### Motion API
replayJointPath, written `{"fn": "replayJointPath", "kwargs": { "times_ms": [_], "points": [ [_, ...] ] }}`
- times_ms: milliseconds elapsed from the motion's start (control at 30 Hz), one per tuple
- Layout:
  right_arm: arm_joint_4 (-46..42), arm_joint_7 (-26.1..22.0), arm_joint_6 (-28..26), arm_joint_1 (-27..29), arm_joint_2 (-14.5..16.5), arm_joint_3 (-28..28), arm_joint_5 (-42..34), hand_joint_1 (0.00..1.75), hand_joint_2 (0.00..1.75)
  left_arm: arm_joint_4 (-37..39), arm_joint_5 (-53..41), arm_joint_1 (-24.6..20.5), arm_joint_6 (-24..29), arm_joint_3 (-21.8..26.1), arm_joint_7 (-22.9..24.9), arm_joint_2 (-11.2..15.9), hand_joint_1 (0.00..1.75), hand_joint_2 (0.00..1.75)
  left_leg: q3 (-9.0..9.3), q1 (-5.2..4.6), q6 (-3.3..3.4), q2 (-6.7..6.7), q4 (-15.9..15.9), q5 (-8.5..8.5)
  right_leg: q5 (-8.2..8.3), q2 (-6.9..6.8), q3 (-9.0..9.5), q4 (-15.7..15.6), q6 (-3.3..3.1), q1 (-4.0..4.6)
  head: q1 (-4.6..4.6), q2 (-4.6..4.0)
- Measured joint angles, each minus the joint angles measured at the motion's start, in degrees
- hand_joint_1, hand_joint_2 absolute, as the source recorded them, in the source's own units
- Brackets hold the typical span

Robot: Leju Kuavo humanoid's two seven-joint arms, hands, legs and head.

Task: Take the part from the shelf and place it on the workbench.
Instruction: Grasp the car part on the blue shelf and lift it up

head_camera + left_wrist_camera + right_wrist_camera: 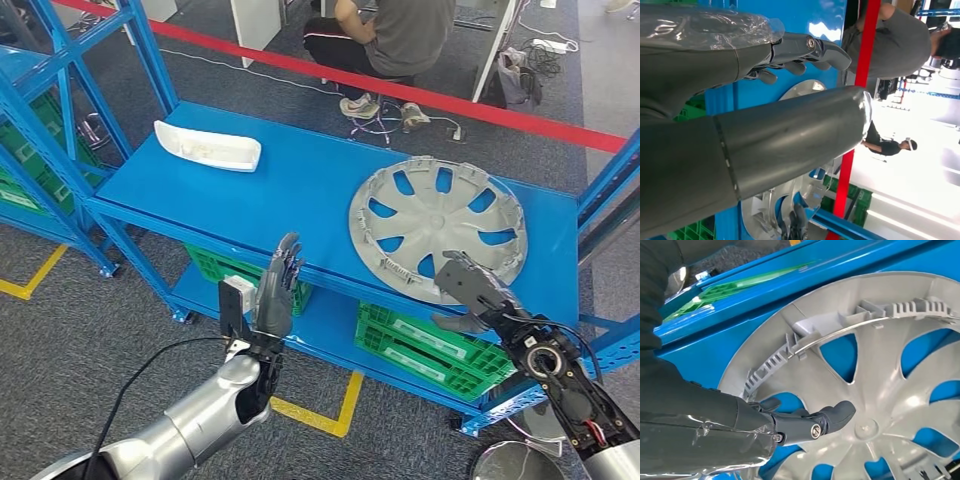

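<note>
A silver wheel cover (pixel 438 228) lies inside-up on the blue shelf (pixel 302 185), toward its right end. My right hand (pixel 469 289) hovers at the cover's near rim, fingers spread and holding nothing; up close its fingers (pixel 806 421) stretch over the cover (pixel 881 385) near the hub. My left hand (pixel 276 290) stands upright in front of the shelf's front edge, left of the cover, fingers straight and apart. In the left wrist view its fingers (pixel 806 50) point past the shelf and the cover (pixel 768 210) shows beyond the thumb.
A white elongated trim part (pixel 207 148) lies at the shelf's left rear. Green crates (pixel 423 345) sit on the lower level. Blue rack posts (pixel 68 120) rise at the left. A red barrier tape (pixel 423 95) runs behind the shelf, where a person (pixel 392 40) sits.
</note>
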Motion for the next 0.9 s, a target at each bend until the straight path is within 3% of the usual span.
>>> {"fn": "replayJointPath", "kwargs": {
  "times_ms": [367,900],
  "points": [
    [6.7,-3.2,4.0,-3.7,1.1,3.0,-0.5,0.0,1.75,0.0,1.2,-0.5,0.7,0.0,-0.5,0.0,0.0,0.0,0.1,0.01,0.0,0.02,0.0,0.01,0.0,0.0,0.07,0.0,0.0,0.0,0.0,0.0],
    [13.8,-0.1,7.3,-6.2,1.6,7.2,-1.0,0.0,1.75,0.0,1.8,-1.5,0.2,-0.8,-0.3,-0.1,0.0,0.0,0.76,0.05,-0.02,0.06,0.0,-0.01,-0.04,0.0,0.6,-0.1,-0.05,0.01,0.01,0.0]
  ]
}}
